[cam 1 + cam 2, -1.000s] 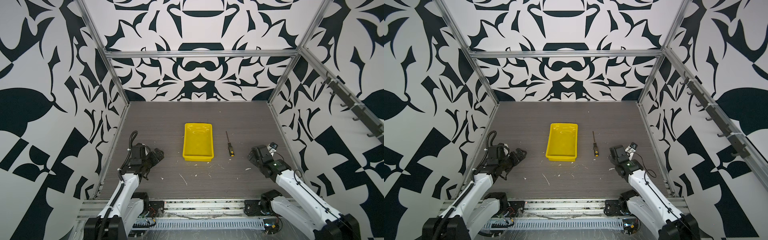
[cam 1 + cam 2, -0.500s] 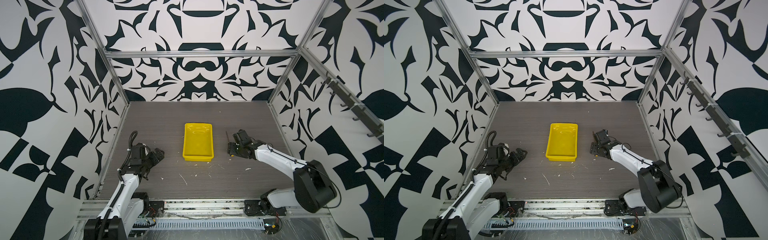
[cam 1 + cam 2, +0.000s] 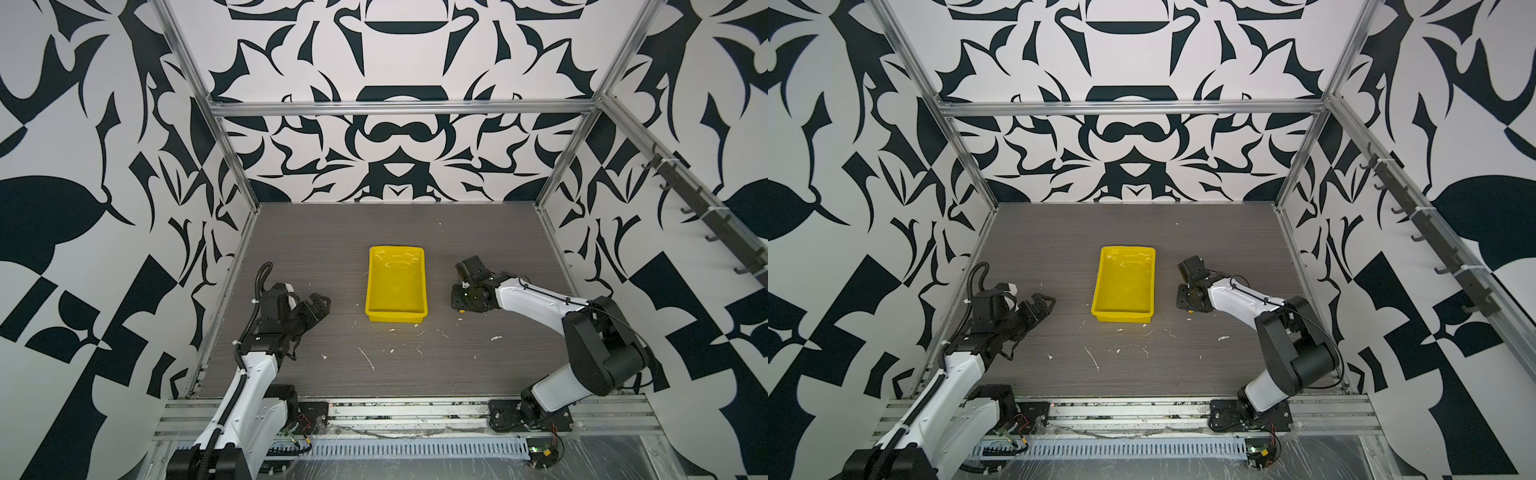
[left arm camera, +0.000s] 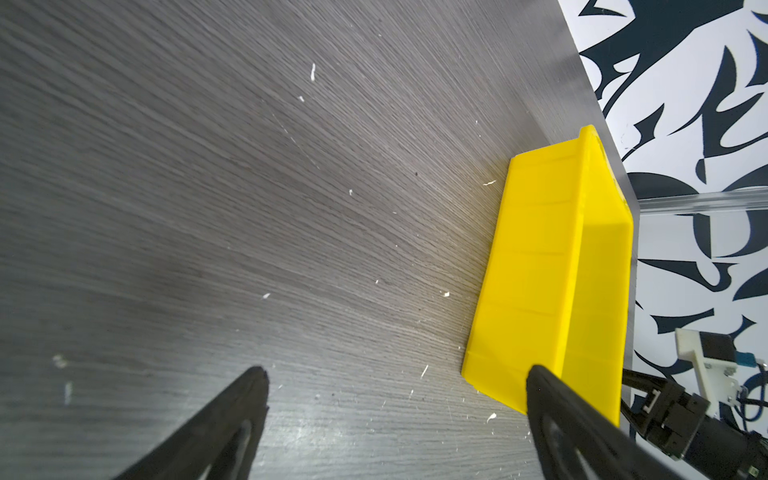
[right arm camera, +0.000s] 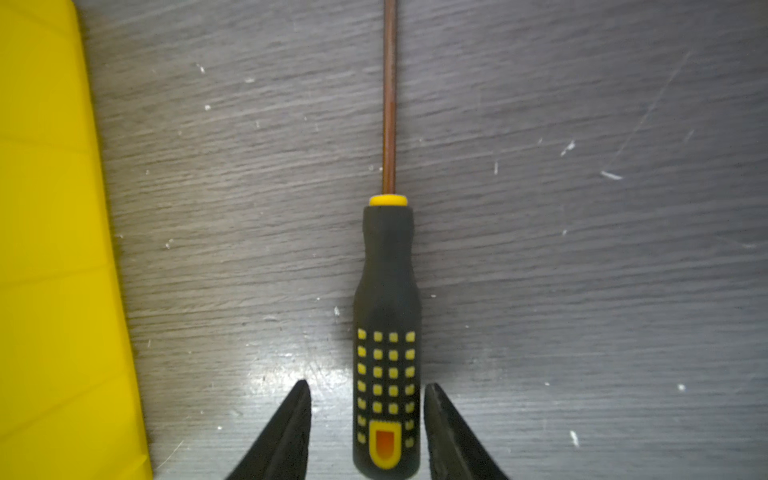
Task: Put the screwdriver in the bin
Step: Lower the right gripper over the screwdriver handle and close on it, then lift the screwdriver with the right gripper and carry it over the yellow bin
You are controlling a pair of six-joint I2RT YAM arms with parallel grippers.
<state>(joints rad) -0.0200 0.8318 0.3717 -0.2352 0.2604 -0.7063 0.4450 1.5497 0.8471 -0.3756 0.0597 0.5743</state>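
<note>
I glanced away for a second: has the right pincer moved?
Yes. The right pincer has moved farther back and leftward, closer to the bin, now straddling the screwdriver handle.

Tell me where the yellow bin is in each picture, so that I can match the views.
Both top views: the bin stands mid-table, between the two arms.
Left wrist: its long outer wall shows beyond the open left gripper.
Right wrist: its wall runs alongside the screwdriver, apart from it.
Shared landmark: the grey wood-grain table, flecked with white.
</note>
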